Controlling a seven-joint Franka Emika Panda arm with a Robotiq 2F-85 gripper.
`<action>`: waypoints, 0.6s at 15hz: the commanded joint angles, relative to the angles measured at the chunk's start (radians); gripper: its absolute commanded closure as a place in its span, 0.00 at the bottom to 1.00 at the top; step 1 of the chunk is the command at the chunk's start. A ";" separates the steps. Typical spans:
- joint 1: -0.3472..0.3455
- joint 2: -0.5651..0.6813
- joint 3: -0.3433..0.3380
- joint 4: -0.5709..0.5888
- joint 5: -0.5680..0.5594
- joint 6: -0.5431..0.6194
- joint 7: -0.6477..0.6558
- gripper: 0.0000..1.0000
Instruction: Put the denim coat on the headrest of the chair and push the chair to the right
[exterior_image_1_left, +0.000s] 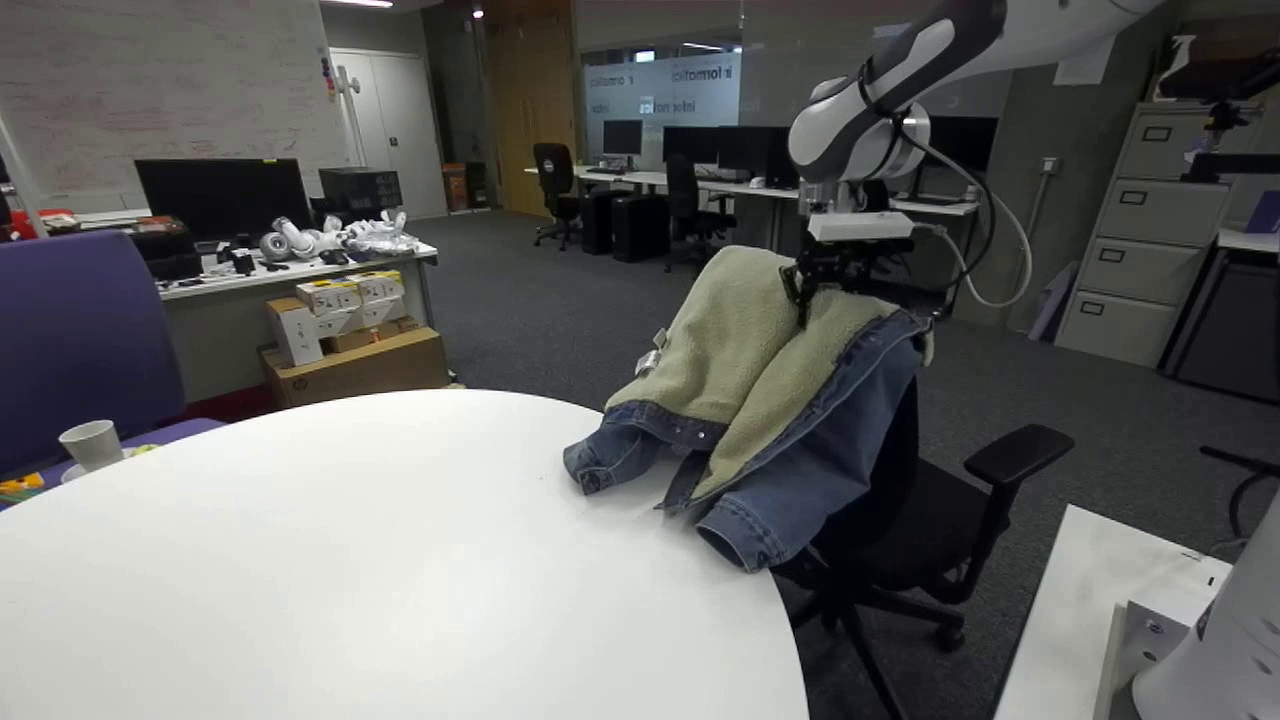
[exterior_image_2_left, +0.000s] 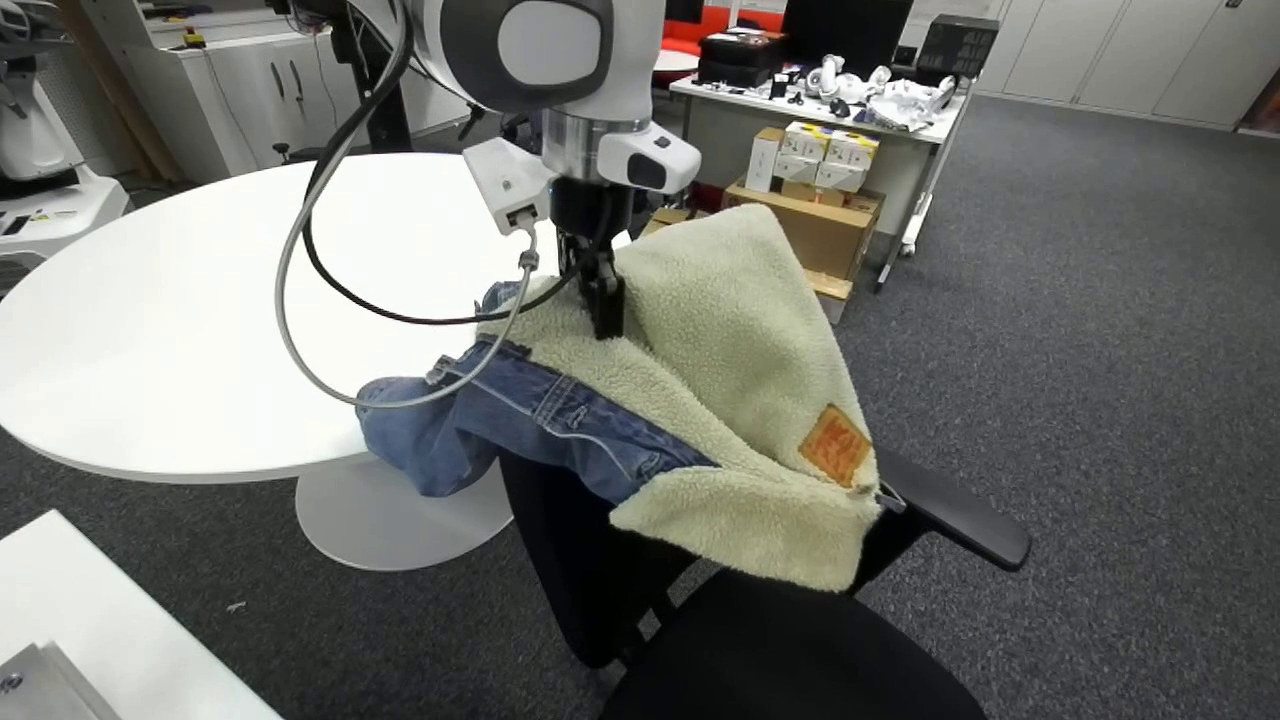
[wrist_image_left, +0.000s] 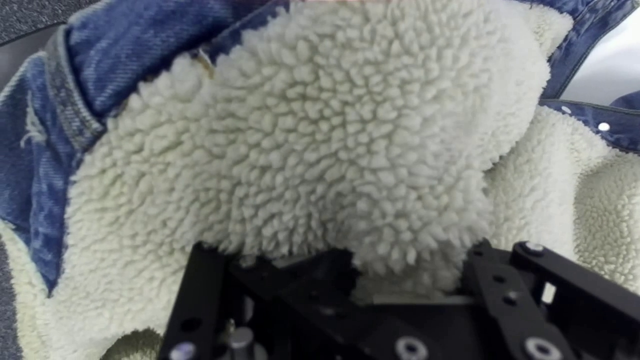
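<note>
Wrist view: the nubbly-lined denim coat (wrist_image_left: 325, 150) bulges between fingers (wrist_image_left: 492, 287).

One denim coat (exterior_image_1_left: 745, 385) with two cuffs (exterior_image_1_left: 738, 535) showing and one orange patch (exterior_image_2_left: 835, 445); one tool (exterior_image_2_left: 605, 320); one big black chair (exterior_image_2_left: 775, 650); one purple chair (exterior_image_1_left: 80, 335); one grey filing cabinet (exterior_image_1_left: 1150, 237) (four drawers (exterior_image_1_left: 1140, 272) in sight).

The denim coat (exterior_image_1_left: 760, 365) is covering the top of the chair (exterior_image_2_left: 790, 655), blocking reach from above, and its sleeves (exterior_image_1_left: 800, 505) are crowding the edge of the round white table (exterior_image_1_left: 400, 540). Fleece (wrist_image_left: 325, 140) is filling the space around the gripper (exterior_image_2_left: 603, 318). In an exterior view, a grey cable (exterior_image_2_left: 385, 405) is hanging before the coat, while past the jutting armrest (exterior_image_2_left: 962, 512), carpet (exterior_image_2_left: 1100, 360) is leaving room to pass
</note>
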 joint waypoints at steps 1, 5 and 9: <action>-0.069 0.056 -0.063 0.011 -0.110 0.075 0.038 0.85; -0.108 0.096 -0.103 0.042 -0.143 0.107 0.043 0.85; -0.161 0.199 -0.072 0.195 0.086 0.021 0.007 0.85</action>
